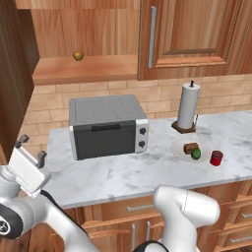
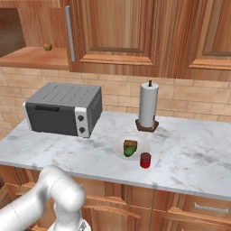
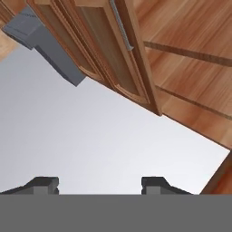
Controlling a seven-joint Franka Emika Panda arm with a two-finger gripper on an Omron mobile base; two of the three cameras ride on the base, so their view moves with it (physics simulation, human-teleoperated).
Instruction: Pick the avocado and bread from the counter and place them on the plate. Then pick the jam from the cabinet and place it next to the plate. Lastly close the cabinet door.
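Gripper [image 1: 30, 149], empty, jaws spread wide, raised at the far left beside the cabinet's [image 1: 83, 69] open door, clear of the surface [image 1: 113, 172]. Plate [image 1: 179, 145] around the middle of the surface's depth, bearing the bread [image 1: 190, 147] and the avocado [image 1: 196, 154], which touch. Jam [image 1: 216, 158] just beside the plate's right rim. Cabinet shelf holding a yellowish-brown fruit [image 1: 78, 55]. Broad bare marble between the toaster oven [image 1: 107, 126] and the plate; paper towel holder [image 1: 189, 107] behind the plate.
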